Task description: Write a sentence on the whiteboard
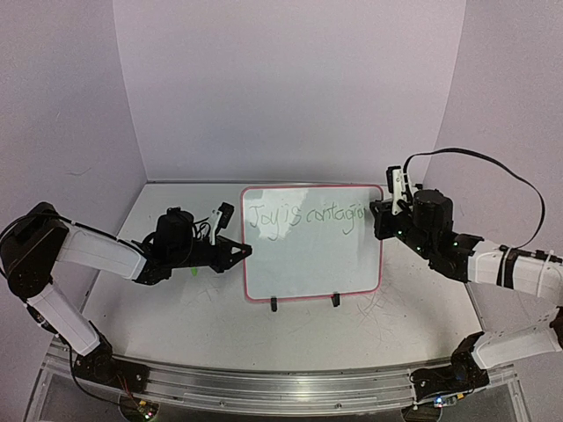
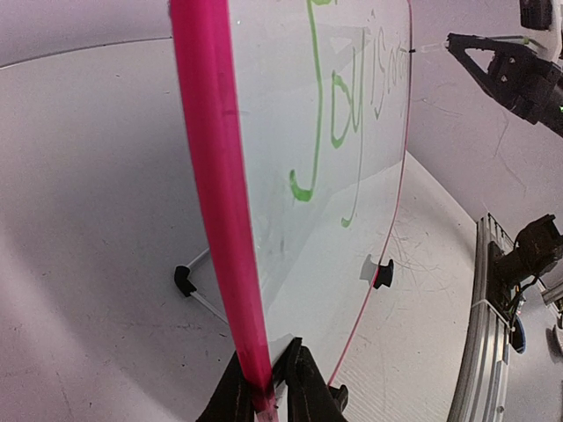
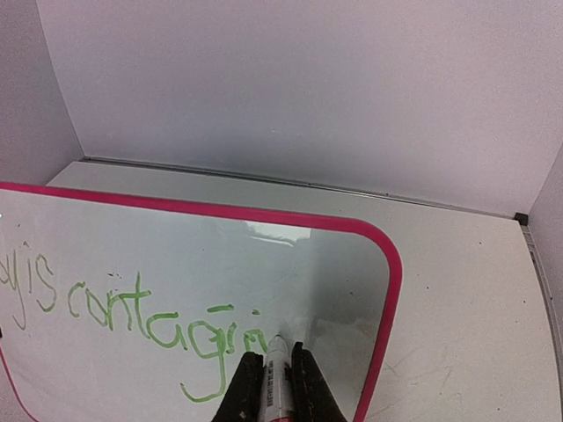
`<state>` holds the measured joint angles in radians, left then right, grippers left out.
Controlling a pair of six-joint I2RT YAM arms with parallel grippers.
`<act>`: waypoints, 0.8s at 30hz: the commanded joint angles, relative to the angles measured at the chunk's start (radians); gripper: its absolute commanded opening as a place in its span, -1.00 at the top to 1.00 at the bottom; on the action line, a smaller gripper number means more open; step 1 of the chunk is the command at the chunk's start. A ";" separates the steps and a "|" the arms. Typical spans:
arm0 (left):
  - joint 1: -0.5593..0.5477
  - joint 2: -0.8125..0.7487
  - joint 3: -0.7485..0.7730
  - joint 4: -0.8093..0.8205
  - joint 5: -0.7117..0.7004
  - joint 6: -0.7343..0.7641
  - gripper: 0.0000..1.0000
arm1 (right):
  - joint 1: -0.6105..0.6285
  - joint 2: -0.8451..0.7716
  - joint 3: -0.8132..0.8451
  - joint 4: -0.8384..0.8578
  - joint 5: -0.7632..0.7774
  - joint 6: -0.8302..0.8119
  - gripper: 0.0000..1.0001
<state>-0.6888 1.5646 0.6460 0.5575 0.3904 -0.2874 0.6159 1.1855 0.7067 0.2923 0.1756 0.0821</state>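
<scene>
Right gripper (image 3: 274,374): jaws pressed on a marker (image 3: 278,352), its tip touching the whiteboard (image 1: 312,259) just after the last green letter. Left gripper (image 2: 268,382): jaws pinching the board's pink rim at the left edge, about halfway up, so the board does not slide during writing.

Step in hand, as I judge it: finish the sentence (image 1: 303,218), which reads "Joy is contagi" so far. To do it well:
- Use light, even pressure w/ the tip.
- Make the letters small and close, b/c little white space is left between the last letter and the right rim.
- The left grip must be firm. Otherwise the push of the tip may rock the board back on its wire stand (image 1: 274,304).

The board stands upright in the middle of the table (image 1: 176,299), btw. the two arms. The table is pale, w/ grey scratch marks near the stand's feet. Further back, plain pale walls (image 1: 290,88) close the room on three sides.
</scene>
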 commanded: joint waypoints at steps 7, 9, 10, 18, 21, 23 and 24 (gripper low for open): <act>0.006 0.008 0.001 -0.085 -0.133 0.070 1.00 | -0.007 0.015 0.022 0.051 0.026 -0.010 1.00; 0.006 0.008 0.000 -0.086 -0.133 0.071 1.00 | -0.008 0.024 0.023 0.053 0.028 -0.010 1.00; 0.007 0.008 -0.001 -0.087 -0.132 0.071 1.00 | -0.008 0.029 0.023 0.054 0.030 -0.011 1.00; 0.005 0.008 -0.004 -0.087 -0.134 0.071 1.00 | -0.008 0.020 0.010 0.036 0.035 -0.009 1.00; 0.006 0.006 -0.003 -0.088 -0.134 0.071 1.00 | -0.008 0.010 -0.001 0.019 0.027 -0.002 1.00; 0.006 0.006 -0.003 -0.089 -0.136 0.071 1.00 | -0.008 0.005 -0.011 0.012 0.021 0.003 1.00; 0.006 0.007 -0.003 -0.089 -0.136 0.071 1.00 | -0.008 0.002 -0.014 0.009 0.020 0.007 1.00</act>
<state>-0.6888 1.5646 0.6460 0.5571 0.3904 -0.2871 0.6155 1.2052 0.7063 0.3115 0.1905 0.0796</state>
